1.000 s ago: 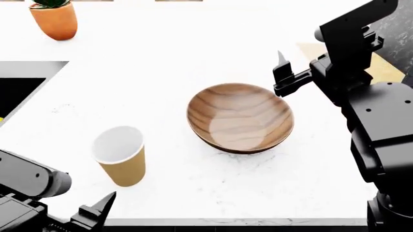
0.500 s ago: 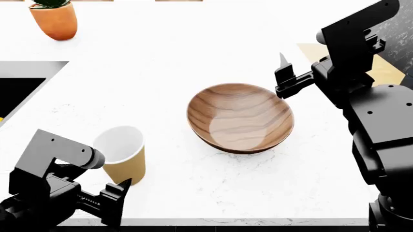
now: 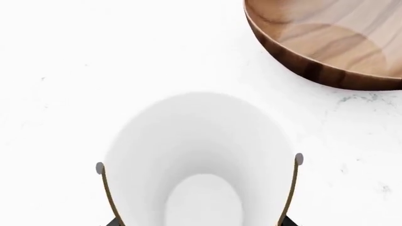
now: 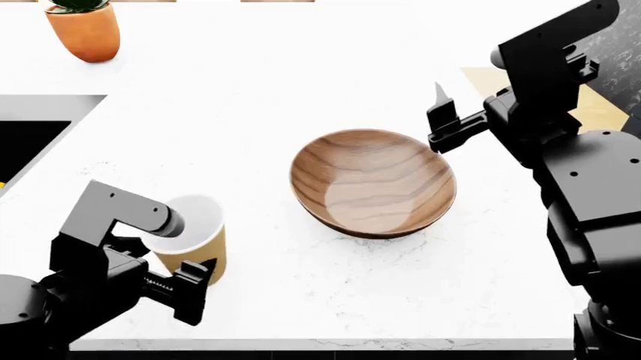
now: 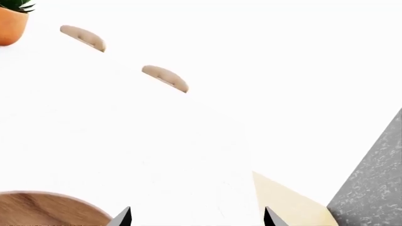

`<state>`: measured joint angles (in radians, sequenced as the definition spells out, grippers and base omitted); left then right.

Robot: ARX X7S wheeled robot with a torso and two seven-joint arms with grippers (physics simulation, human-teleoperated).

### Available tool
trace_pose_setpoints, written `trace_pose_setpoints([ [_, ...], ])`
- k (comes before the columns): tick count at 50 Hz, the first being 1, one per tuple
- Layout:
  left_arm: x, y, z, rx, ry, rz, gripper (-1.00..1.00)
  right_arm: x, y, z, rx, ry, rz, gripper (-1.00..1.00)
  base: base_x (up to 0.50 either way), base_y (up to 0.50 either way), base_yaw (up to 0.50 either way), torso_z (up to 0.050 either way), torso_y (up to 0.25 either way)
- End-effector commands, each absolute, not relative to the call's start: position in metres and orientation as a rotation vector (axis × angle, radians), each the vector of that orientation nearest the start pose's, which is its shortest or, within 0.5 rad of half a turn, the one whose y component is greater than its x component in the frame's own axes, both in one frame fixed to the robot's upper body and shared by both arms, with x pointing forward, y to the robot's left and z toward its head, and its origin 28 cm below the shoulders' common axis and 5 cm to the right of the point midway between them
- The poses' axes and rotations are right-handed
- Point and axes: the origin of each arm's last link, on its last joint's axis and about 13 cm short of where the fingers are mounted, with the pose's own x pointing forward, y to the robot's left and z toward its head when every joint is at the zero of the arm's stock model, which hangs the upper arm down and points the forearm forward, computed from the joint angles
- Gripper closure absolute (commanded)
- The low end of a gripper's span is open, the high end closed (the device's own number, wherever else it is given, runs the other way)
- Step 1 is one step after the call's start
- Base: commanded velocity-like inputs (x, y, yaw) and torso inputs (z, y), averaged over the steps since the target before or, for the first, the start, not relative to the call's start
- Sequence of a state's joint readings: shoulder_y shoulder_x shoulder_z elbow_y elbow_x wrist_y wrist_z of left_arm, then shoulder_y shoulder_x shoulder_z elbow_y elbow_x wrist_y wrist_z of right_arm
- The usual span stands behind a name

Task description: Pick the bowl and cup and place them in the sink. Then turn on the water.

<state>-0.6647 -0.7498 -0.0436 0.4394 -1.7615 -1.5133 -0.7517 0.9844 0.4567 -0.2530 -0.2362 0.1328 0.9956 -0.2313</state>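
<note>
the left gripper (image 3: 199, 162) is wide open with the cup (image 4: 191, 240) between its fingers, at lower left of the head view. the bowl (image 4: 373, 182) sits at centre; beside its rim, the right gripper (image 5: 196, 215) is open and empty.

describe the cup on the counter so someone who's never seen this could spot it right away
On the white counter, look toward its near edge, left of the wide wooden bowl. The cup stands upright there between the left gripper fingers. It is tapered, tan, handleless, white inside, unlike the orange plant pot far back.
</note>
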Motion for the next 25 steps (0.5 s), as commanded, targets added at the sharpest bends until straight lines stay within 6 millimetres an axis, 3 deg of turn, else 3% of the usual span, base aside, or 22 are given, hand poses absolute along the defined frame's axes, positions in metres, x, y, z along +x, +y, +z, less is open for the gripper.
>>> trace_pose_setpoints([
  [1,0.206,0.281,0.221,0.135,0.526,-0.357,1.00,0.316,-0.170,0.272,-0.434,-0.089,0.152,-1.00,0.00,0.00,0.00,0.000,0.000],
  [12,0.190,0.289,0.248,0.130,0.416,-0.303,1.00,0.308,-0.172,0.280,-0.514,-0.081,0.176,-1.00,0.00,0.00,0.00,0.000,0.000],
  [25,0.178,0.293,0.260,0.136,0.357,-0.272,1.00,0.252,-0.176,0.328,-1.056,0.094,0.499,-1.00,0.00,0.00,0.00,0.000,0.000],
])
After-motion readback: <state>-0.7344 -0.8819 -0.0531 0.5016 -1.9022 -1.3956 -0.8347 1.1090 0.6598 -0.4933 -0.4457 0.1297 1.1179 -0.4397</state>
